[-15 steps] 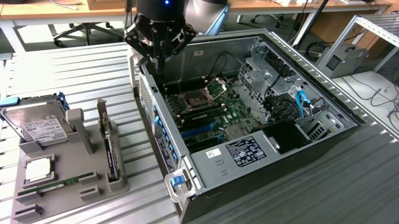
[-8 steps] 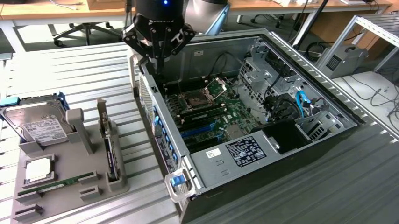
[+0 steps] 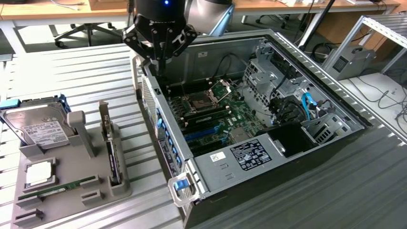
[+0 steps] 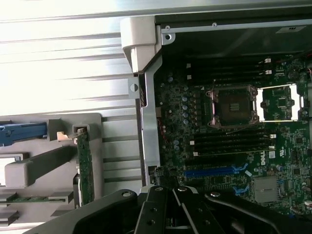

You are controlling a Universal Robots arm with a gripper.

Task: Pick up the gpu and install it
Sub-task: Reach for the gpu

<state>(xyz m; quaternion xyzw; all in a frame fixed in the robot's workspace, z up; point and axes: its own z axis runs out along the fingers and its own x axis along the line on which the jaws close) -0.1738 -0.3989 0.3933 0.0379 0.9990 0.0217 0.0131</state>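
**One shut claw over the open case, gpu parked in its fixture**

One claw (image 3: pixel 159 67) hangs point-down from the arm with its fingers drawn together, and nothing can be seen in them. It sits above the far corner of the open computer case (image 3: pixel 150 112), close to the wall that faces the exterior view's left.

Beneath it lies the motherboard (image 3: pixel 224 118). The bare CPU socket (image 4: pixel 233 105) is flanked by rows of dark memory slots, and a blue expansion slot (image 4: pixel 212 171) lies close to the claw's linkage in the wrist view. Deeper in the case, a blue cable (image 3: pixel 307 106) curls by the drive cage.

That case wall stands between the claw and the gray fixture (image 3: pixel 70 202), which rests on the slatted metal bench (image 3: pixel 70 76) just beside the case. The gpu (image 3: pixel 114 160) stands on edge in the fixture slot nearest the case, well apart from the claw. Its silver bracket is at the far end and upright gray posts stand close alongside. On the same fixture sit a hard drive (image 3: pixel 39 130) with a white label, a processor chip (image 3: pixel 39 172) and a thin green RAM stick (image 3: pixel 58 188).
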